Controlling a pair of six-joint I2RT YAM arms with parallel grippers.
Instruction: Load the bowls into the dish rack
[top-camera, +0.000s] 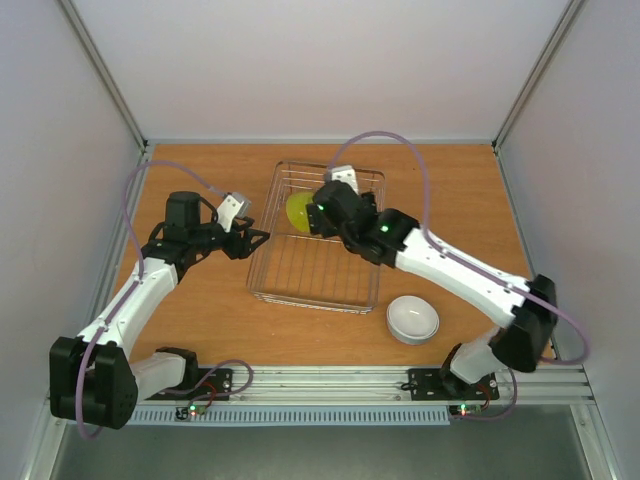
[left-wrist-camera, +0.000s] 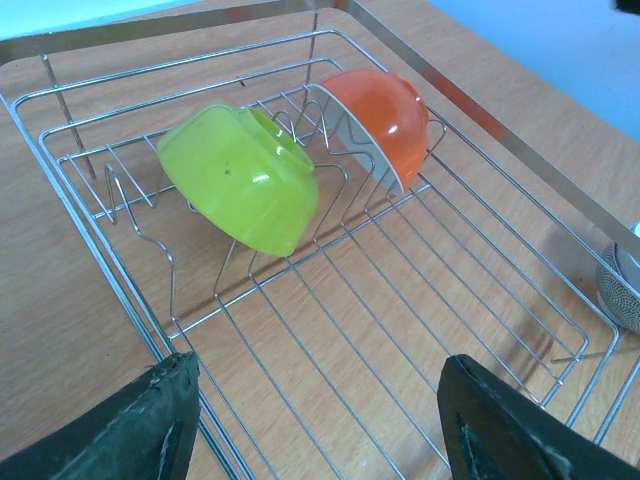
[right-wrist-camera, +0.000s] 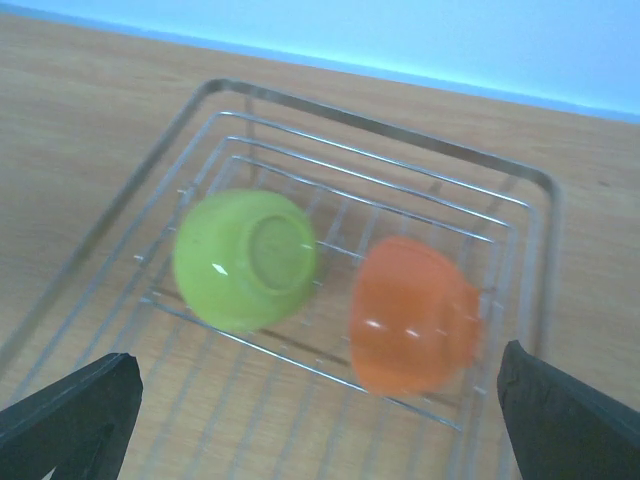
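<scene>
The wire dish rack (top-camera: 318, 262) lies mid-table. A lime-yellow bowl (top-camera: 298, 212) and an orange bowl (left-wrist-camera: 382, 118) lean on their sides against its prongs at the far end. Both show in the right wrist view, the lime one (right-wrist-camera: 245, 258) on the left and the orange one (right-wrist-camera: 415, 315) on the right. A pale bowl (top-camera: 412, 319) sits upright on the table outside the rack's near right corner. My right gripper (right-wrist-camera: 320, 420) is open and empty above the two racked bowls. My left gripper (left-wrist-camera: 320, 430) is open and empty at the rack's left side (top-camera: 256, 240).
The rack's raised wire wall (left-wrist-camera: 95, 250) runs just in front of my left finger (left-wrist-camera: 130, 430). The pale bowl's edge (left-wrist-camera: 625, 285) shows beyond the rack's far side in the left wrist view. Grey walls enclose the wooden table (top-camera: 200, 300) on three sides.
</scene>
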